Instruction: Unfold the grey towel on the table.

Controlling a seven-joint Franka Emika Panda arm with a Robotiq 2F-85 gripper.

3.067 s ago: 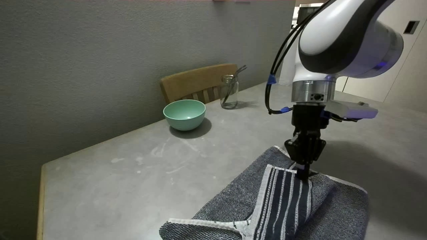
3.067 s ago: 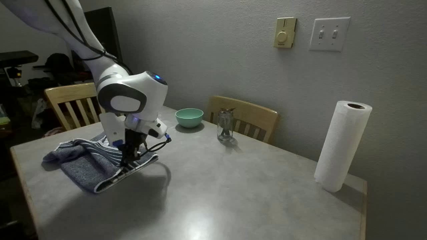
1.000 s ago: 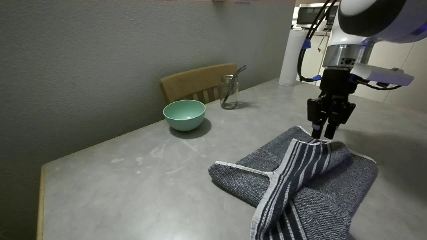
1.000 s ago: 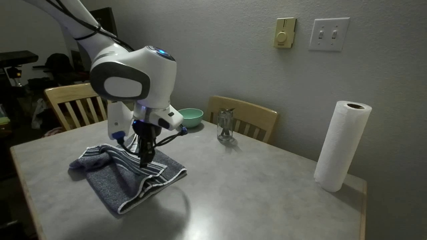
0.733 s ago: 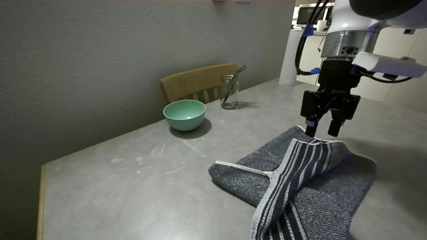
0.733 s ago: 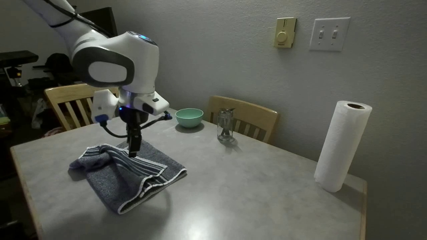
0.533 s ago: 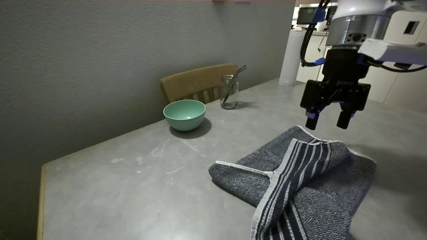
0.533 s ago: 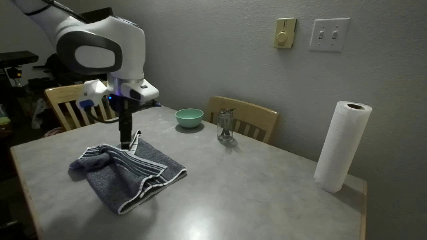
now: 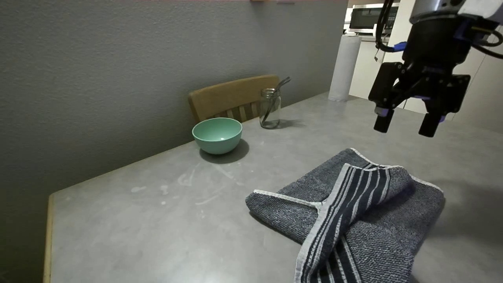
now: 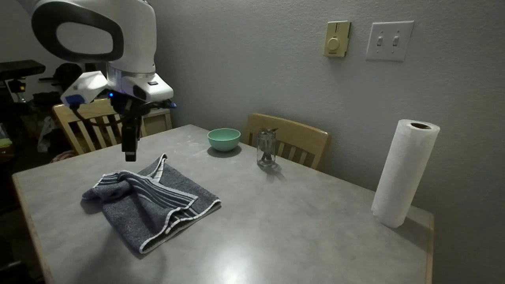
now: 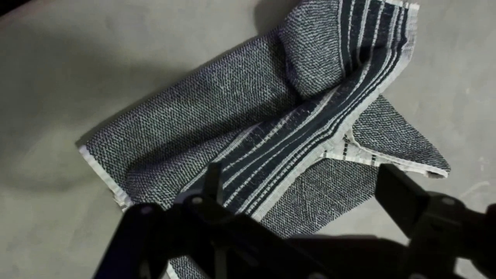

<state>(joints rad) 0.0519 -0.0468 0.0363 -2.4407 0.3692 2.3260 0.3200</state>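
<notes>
- The towel (image 9: 387, 236) lies rumpled at the near right of the surface (image 9: 157, 228) in an exterior view, striped flap (image 9: 355, 192) folded over.
- The hand (image 9: 406, 127) hangs clear above, spread wide, gripping nothing.
- Probably soft, light, limp: best pinched at the flap's pale edge (image 9: 321, 212), top layer only.

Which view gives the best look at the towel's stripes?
The wrist view: it looks down on the stripes, which show large and clear, though the gripper hides some. Both exterior views show them at a slant, unblocked by the gripper; in an exterior view the towel runs off the bottom edge.
</notes>
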